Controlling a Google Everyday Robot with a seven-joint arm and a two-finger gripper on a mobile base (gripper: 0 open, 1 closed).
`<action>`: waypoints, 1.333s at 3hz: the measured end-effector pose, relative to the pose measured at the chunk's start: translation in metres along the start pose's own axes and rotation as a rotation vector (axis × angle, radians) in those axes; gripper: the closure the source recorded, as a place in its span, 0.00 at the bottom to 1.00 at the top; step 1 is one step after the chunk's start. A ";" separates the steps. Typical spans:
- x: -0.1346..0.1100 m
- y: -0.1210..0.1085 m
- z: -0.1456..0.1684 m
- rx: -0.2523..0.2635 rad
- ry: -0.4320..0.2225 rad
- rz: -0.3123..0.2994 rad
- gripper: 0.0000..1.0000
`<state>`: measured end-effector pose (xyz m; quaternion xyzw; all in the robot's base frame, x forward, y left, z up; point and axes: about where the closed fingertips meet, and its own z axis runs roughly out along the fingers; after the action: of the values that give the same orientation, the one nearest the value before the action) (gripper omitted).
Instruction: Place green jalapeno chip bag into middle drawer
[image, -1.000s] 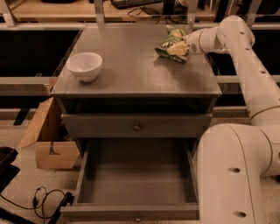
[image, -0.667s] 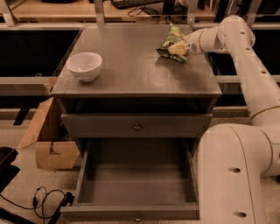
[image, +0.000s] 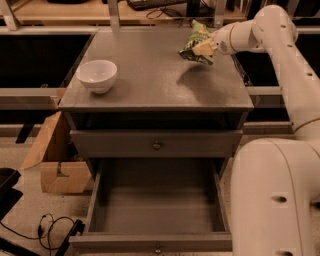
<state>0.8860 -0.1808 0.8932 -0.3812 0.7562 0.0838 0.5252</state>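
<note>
As bag (image: 192, 43) masks clasping claw (image: 204, 48), above cabinet (image: 150, 87)

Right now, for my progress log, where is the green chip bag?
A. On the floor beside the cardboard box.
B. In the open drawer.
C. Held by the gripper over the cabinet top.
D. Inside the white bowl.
C: the gripper grips the green jalapeno chip bag above the back right of the cabinet top, with its shadow lying apart below; the middle drawer stands open without it.

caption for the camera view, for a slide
Gripper holds the chip bag just above the cabinet top, middle drawer open below.
</note>
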 end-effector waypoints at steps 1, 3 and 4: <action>-0.032 0.006 -0.056 0.020 0.039 -0.037 1.00; -0.051 0.051 -0.197 0.060 0.187 0.032 1.00; -0.009 0.099 -0.243 -0.060 0.277 0.086 1.00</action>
<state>0.6438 -0.2361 0.9791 -0.3719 0.8342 0.0752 0.4003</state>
